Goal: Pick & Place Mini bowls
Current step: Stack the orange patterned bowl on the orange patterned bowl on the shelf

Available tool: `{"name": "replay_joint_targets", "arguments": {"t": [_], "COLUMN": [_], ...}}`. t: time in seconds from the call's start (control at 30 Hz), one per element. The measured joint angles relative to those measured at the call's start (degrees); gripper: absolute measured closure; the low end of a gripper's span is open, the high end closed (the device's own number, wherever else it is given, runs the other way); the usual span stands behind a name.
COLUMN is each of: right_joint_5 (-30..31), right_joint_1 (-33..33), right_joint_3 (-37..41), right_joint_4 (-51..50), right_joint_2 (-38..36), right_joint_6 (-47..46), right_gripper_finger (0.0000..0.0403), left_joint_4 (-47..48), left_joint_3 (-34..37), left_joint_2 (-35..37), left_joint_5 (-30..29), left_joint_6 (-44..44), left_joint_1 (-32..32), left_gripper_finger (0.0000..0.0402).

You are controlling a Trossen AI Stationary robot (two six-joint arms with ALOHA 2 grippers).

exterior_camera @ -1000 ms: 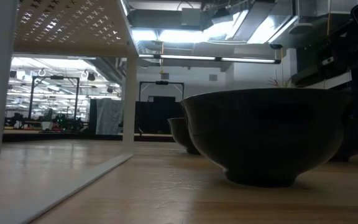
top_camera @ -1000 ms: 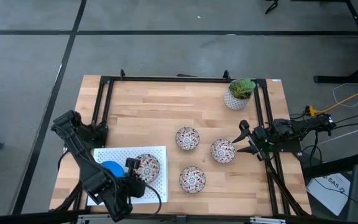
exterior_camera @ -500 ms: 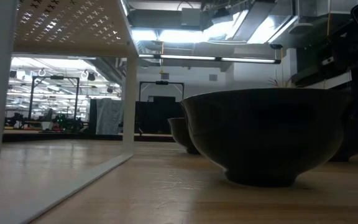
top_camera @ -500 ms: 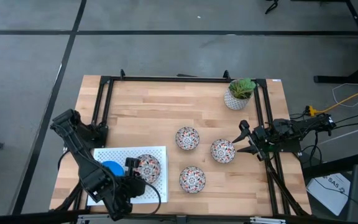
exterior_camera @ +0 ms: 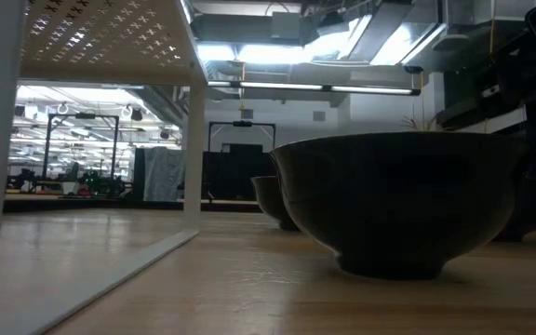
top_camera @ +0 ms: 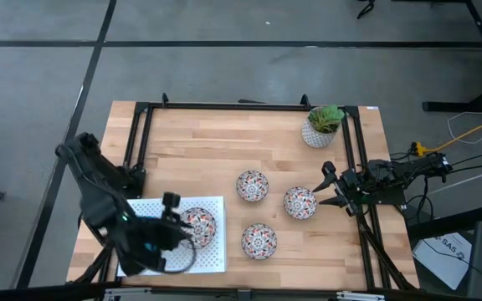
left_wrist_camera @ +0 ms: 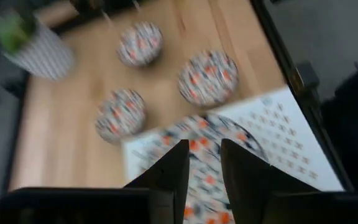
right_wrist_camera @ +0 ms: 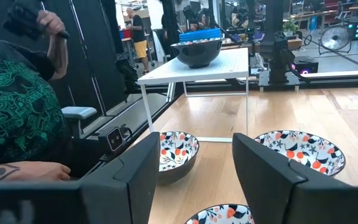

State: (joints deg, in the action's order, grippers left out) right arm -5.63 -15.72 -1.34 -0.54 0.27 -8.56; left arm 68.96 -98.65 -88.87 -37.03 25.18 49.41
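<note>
Grey floor surrounds the wooden desk [top_camera: 199,150], which is fenced by a black frame [top_camera: 233,106] along its far edge and both sides. The far half of the desk lies bare apart from a potted plant [top_camera: 320,125] in the far right corner, just inside the frame.

Three patterned bowls sit apart from one another on the right-centre of the wood: one [top_camera: 252,186] toward the middle, one [top_camera: 299,202] nearest the right rail, one [top_camera: 258,241] close to the near edge. Bare wood shows between all three.

At the near left corner stands a white perforated shelf [top_camera: 212,255] on thin legs. On its top rests a fourth patterned bowl [top_camera: 197,226], toward the shelf's right side. The right wrist view shows this raised shelf from afar with a dark-looking bowl and a blue rim [right_wrist_camera: 201,35] behind it; from above the blue bowls are covered by the arm.

The left gripper [top_camera: 171,219] hangs over the shelf at the bowl's left rim. Its fingers [left_wrist_camera: 173,171] stand a little apart with the bowl's pattern showing beneath and between them, and they appear released from it, though contact cannot be told.

The right gripper [top_camera: 328,186] waits at the right rail, just beside the nearest bowl, released and holding nothing.

A person in a dark patterned top [right_wrist_camera: 17,106] sits beyond the desk's side in the right wrist view.
</note>
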Motion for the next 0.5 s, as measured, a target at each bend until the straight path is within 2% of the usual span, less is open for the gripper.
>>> {"name": "replay_joint_targets", "arguments": {"t": [0.27,0.4,0.5], "right_joint_5": [0.0,0.0,0.0], "right_joint_1": [0.0,0.0,0.0], "right_joint_3": [0.0,0.0,0.0], "right_joint_4": [0.0,0.0,0.0], "right_joint_2": [0.0,0.0,0.0], "right_joint_6": [0.0,0.0,0.0], "right_gripper_finger": [0.0202,0.0202,0.0202], "left_joint_4": [-1.4,-2.0,-7.7], "left_joint_3": [0.0,0.9,5.6], "left_joint_2": [10.2,15.9,20.4], "left_joint_5": [-11.5,-13.4,-14.4], "left_joint_6": [-13.2,-15.4,-18.1], "left_joint_1": [-0.1,-1.3,-3.2], "left_gripper_finger": [0.0329,0.0338,0.0347]}}
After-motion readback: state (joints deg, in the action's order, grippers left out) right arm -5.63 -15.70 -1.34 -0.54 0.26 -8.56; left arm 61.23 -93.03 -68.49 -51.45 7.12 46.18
